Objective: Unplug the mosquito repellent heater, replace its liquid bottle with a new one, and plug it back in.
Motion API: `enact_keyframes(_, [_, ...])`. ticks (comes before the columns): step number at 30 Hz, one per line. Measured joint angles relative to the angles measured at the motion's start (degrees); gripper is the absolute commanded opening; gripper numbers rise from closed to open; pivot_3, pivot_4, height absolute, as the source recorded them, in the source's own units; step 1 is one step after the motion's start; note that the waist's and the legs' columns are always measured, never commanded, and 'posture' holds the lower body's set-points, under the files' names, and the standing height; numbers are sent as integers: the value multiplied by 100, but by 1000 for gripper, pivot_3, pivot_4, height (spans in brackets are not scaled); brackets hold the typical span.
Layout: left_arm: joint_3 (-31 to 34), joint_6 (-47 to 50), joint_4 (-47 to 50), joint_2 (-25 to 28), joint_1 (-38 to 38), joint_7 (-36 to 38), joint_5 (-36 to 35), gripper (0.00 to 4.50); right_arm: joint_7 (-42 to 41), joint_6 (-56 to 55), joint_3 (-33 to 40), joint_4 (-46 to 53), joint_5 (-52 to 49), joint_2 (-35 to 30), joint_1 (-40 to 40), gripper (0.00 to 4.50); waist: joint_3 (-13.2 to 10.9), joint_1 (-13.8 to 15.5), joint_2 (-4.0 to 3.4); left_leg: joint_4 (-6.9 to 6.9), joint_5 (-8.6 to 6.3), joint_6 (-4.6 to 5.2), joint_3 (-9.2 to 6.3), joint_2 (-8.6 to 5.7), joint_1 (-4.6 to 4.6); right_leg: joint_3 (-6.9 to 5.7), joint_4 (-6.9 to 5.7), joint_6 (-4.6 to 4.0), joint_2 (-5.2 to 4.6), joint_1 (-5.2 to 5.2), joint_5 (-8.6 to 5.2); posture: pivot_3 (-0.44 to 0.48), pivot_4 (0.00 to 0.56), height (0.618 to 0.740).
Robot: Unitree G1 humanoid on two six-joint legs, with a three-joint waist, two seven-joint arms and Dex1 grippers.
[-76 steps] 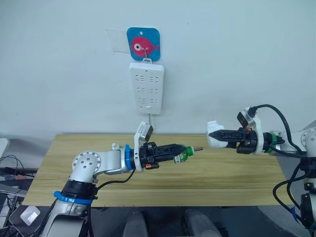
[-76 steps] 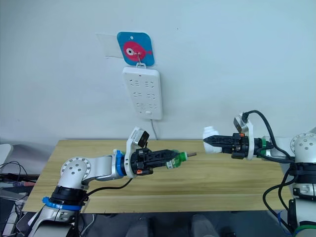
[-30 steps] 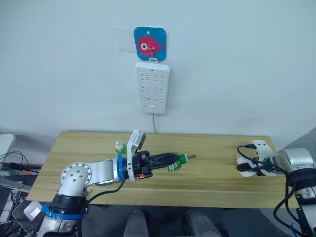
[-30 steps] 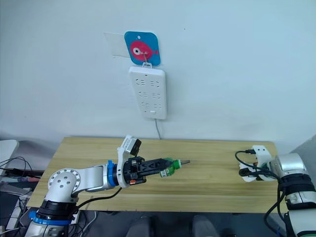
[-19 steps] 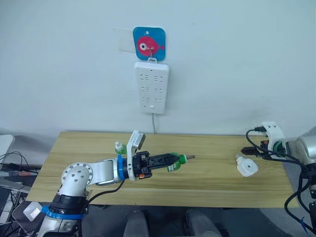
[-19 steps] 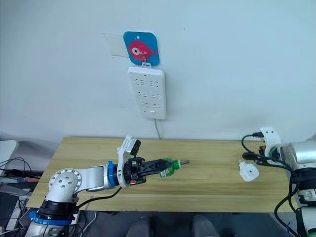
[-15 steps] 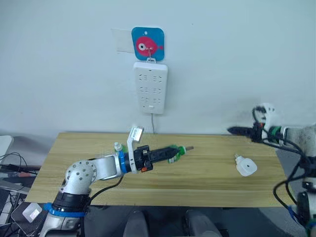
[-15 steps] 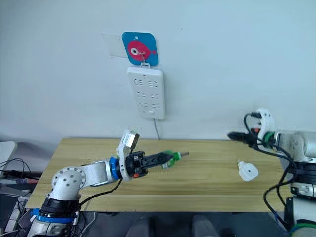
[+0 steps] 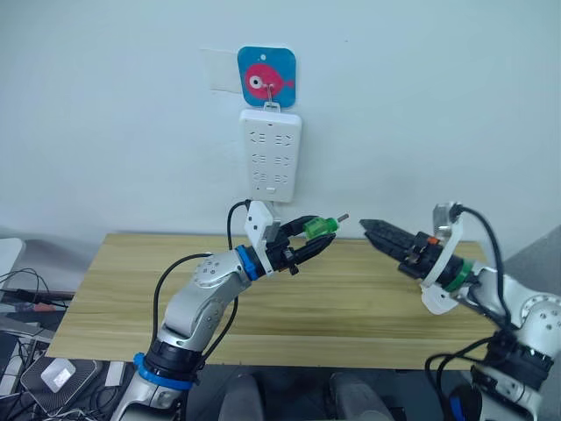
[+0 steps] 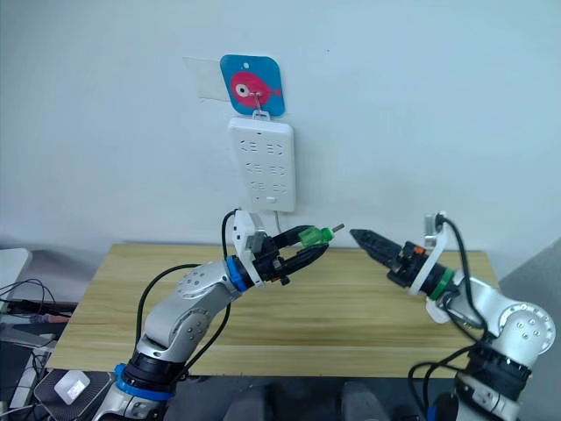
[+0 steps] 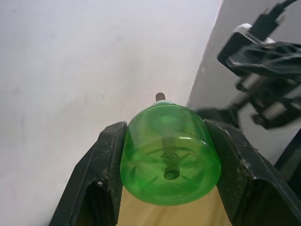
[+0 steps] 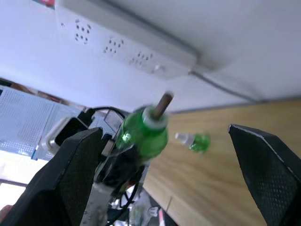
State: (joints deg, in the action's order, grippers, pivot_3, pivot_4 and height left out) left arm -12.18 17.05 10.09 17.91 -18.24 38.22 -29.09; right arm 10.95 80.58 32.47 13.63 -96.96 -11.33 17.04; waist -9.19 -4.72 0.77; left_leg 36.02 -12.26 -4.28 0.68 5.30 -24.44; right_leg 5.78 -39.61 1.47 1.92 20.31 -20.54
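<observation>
A long wooden worktop (image 9: 351, 316) with pale, lengthwise grain stands against a plain, smooth white wall. On the wall hangs one tall white power strip (image 9: 271, 155), a rounded plastic slab with three rows of sockets, its cord running down behind the worktop. It hangs from a hook on a square blue plaque (image 9: 266, 82) with rounded corners that bears a pink fish. Cables and grey gear lie on the floor past the worktop's left end.

Two arms reach over the worktop, well above it. The left hand (image 9: 307, 250) is clamped on one green liquid bottle (image 9: 319, 227); its two black fingers (image 11: 106, 169) press the sides of the translucent, round-bodied plastic bottle, seen in the left wrist view from its ribbed base. The bottle lies nearly level, with a thin dark wick (image 10: 337, 229) sticking out of its pale neck toward the right hand.

The right hand (image 9: 366, 226) points at the wick tip, near it but apart. In the right wrist view its two black fingers (image 12: 77, 157) stand wide apart with nothing between them.

A second small green bottle (image 12: 194, 141) with a white cap stands upright on the worktop, seen in the right wrist view beyond the held one. That makes two bottles, one power strip and one plaque. I cannot tell where the mosquito repellent heater is.
</observation>
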Motion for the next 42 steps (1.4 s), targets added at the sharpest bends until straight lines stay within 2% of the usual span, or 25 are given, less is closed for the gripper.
enact_keyframes(2, [-37,-127,-139,-133,-95,14,199,2232,772,-758,-619,186,-726,-162,-222,4478,0,-51,0,1,0,1,4,-1,-1,-5,-1,6,0,1,2,-123,146,740])
enact_keyframes(5, [-153,-210,-161,-271,-132,130,341,2232,1421,-1593,-1181,349,-1162,-198,-241,4478,0,-130,0,0,0,1,2,1,0,-7,-5,6,1,3,2,-125,147,740])
enact_keyframes(12, [-231,-203,-29,-309,-150,336,386,2232,1907,-2764,-1934,545,-1449,-377,-185,4478,0,-171,0,0,1,-1,1,6,-1,-8,-8,6,6,7,2,-125,148,740])
enact_keyframes(15, [-231,-187,75,-305,-87,371,392,2232,1907,-2976,-2088,583,-1453,-476,-185,3866,0,-170,0,0,1,-1,0,7,-1,-10,-8,6,5,6,2,-122,148,740])
enact_keyframes(23, [-204,-129,140,-351,-79,371,415,2232,1757,-3242,-2266,651,-1454,-690,-289,968,0,-165,0,0,2,-1,0,7,0,-9,-12,6,6,7,2,-123,146,740])
enact_keyframes(24, [-197,-130,142,-353,-77,370,416,2232,1725,-3262,-2269,651,-1454,-685,-298,852,0,-164,0,0,2,-1,0,7,0,-9,-13,6,6,7,2,-123,146,740])
enact_keyframes(29, [-197,-139,156,-373,-65,376,455,2232,1660,-3326,-2315,678,-1453,-662,-376,853,0,-164,0,0,2,-1,0,7,1,-9,-14,6,6,7,2,-123,144,740])
enact_keyframes(31, [-196,-145,156,-382,-65,381,470,2986,1658,-3363,-2323,724,-1452,-661,-413,853,0,-163,0,0,2,-1,1,7,1,-9,-14,6,6,8,2,-123,145,740])
enact_keyframes(36, [-208,169,210,-199,-36,512,409,4500,1528,-3388,-2435,800,-1453,-898,-455,853,0,-167,0,1,2,-1,0,7,1,-8,-17,6,6,8,2,-123,146,740])
enact_keyframes(39, [-68,472,288,125,48,632,286,4500,1168,-3370,-2426,681,-939,-1300,-659,853,0,-164,0,0,2,-1,-1,8,1,-11,-17,6,6,9,2,-119,145,740])
enact_keyframes(42, [7,845,418,494,93,754,218,4500,250,-3484,-2762,542,774,-1763,-789,853,1,-154,-2,1,3,-3,2,8,3,-8,-21,9,6,14,0,-114,142,740])
